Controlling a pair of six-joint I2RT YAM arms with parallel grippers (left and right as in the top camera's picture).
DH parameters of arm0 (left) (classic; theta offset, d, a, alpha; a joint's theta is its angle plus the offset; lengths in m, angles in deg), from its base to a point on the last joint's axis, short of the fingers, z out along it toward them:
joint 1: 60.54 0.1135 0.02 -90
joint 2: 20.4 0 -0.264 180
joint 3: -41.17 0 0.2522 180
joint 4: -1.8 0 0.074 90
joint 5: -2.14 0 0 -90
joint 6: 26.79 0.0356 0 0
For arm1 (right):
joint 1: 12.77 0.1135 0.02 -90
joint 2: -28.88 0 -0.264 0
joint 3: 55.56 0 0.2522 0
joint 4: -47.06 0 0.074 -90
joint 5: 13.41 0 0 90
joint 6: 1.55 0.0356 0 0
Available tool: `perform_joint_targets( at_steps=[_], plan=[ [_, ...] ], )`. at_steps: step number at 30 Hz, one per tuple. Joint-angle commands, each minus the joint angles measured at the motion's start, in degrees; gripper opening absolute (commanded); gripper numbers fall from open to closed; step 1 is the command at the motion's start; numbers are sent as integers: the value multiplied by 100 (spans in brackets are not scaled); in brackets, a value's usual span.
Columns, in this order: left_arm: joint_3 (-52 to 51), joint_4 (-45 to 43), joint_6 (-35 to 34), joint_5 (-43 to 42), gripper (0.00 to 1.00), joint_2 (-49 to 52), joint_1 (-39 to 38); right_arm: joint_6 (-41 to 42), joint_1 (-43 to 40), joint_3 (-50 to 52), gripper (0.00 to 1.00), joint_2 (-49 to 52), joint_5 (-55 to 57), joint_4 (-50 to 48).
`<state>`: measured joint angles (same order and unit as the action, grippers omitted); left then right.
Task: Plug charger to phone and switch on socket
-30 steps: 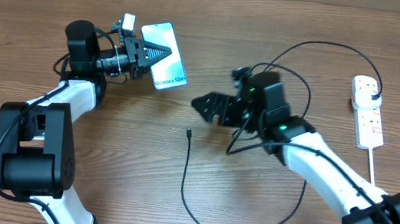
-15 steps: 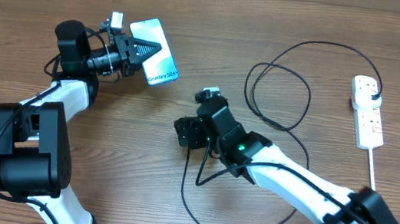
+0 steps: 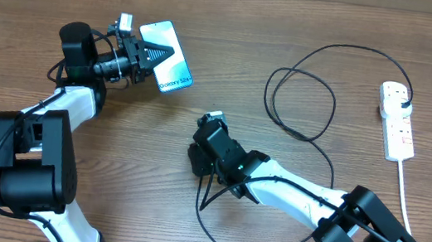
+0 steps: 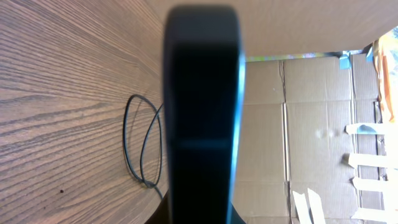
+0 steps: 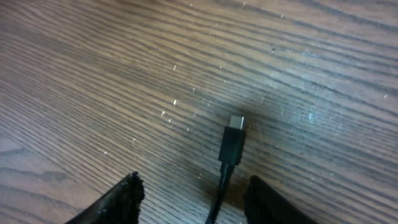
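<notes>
My left gripper [image 3: 148,55] is shut on the phone [image 3: 174,72], holding it off the table at the back left with the lit cyan screen facing up. The left wrist view shows the phone [image 4: 202,112] edge-on as a dark bar. The charger [image 3: 303,91] is a thin black cable looping across the table to a black plug [image 3: 404,96] in the white socket [image 3: 397,121] at the far right. Its connector tip [image 5: 234,140] lies flat on the wood. My right gripper [image 5: 194,196] is open and low over it, and the cable runs between the fingers [image 5: 121,199] without touching either.
The socket's white cord [image 3: 403,183] runs toward the front right edge. Cable loops [image 3: 225,239] lie right of centre, toward the back. Cardboard walls [image 4: 311,124] stand behind the table.
My right arm has swung left and down until its gripper straddles the connector tip, and its jaws have narrowed. The left gripper shifted the phone slightly left, then held still.
</notes>
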<state>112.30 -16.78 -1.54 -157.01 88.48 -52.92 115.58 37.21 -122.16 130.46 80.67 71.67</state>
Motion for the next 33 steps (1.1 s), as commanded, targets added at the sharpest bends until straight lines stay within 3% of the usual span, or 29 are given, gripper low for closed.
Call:
perform_joint_targets(
  at_steps=[1,14,21,24,25,26,33],
  plan=[
    [114,-46,-2,-94,5,-162,35,157,-17,-4,49,17,192,22],
    [114,-48,-68,-94,5,-162,76,354,-15,-2,34,382,192,-260],
    [114,-48,-131,-177,5,-162,131,343,-15,0,34,553,260,-195],
    [114,-48,-131,-208,4,-162,151,345,-17,0,23,629,299,-133],
    [114,-48,-131,-208,5,-162,151,345,-17,0,9,629,297,-149],
    [114,-48,-131,-208,5,-162,151,345,-17,-2,4,629,299,-153],
    [114,-48,-35,-251,5,-164,153,240,-72,-188,4,527,229,-28]
  ],
)
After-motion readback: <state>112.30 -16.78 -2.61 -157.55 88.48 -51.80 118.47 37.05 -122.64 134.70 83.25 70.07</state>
